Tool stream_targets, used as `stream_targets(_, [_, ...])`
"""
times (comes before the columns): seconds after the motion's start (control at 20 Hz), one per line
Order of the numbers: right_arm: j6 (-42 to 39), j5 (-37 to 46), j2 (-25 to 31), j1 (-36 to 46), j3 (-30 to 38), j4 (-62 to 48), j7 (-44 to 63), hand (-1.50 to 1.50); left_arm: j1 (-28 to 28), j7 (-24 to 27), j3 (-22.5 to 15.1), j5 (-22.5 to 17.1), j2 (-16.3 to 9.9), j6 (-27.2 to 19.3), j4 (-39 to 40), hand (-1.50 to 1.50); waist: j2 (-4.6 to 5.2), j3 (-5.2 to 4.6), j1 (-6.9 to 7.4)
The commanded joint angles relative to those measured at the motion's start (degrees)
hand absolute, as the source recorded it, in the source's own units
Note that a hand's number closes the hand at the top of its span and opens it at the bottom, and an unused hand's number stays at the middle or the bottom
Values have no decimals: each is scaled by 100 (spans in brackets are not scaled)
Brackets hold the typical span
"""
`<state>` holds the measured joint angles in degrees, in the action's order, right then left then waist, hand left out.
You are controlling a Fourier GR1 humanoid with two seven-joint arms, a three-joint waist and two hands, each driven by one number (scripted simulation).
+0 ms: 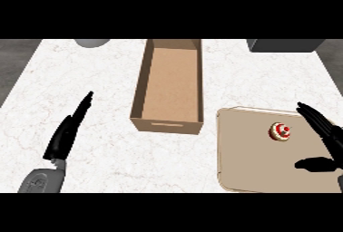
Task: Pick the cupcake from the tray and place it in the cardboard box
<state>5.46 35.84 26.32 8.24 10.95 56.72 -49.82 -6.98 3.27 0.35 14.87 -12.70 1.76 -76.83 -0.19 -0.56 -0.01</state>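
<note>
Head view | cupcake (280,131) upright on tray (254,167) | right robot hand (325,136) open | cardboard box (167,84) lengthwise away

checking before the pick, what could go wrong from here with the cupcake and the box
The cupcake is small and sits close beside the open right hand on the tray, so the fingers might nudge it away instead of closing round it. The cardboard box is narrow with tall walls, so the cupcake could catch its near right wall on the way over.
</note>
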Motion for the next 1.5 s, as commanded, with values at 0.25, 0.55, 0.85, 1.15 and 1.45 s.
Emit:
stream_targets(0.25, [-95, 74, -45, 502, 36, -777, -176, -150, -120, -29, 173, -37, -99, 231, 46, 0, 29, 58, 29])
stream_targets(0.55, [145, 211, -249, 359, -43, -772, -218, -150, -12, -135, 168, -33, -39, 242, -175, 0, 20, 57, 13])
stream_targets(0.85, [1154, 658, -456, 615, -49, -884, -131, 150, -50, 73, 68, 130, 248, -25, 186, 0, 33, 59, 12])
stream_targets(1.15, [1816, 274, -736, 638, 373, -1116, -918, 150, -154, 156, 30, 206, 339, -111, 294, 0, 41, 64, 2])
stream_targets(1.45, [1762, 83, -802, 591, 550, -596, -627, 150, -261, -137, 340, -85, -35, 288, 52, 0, 14, 56, -29])
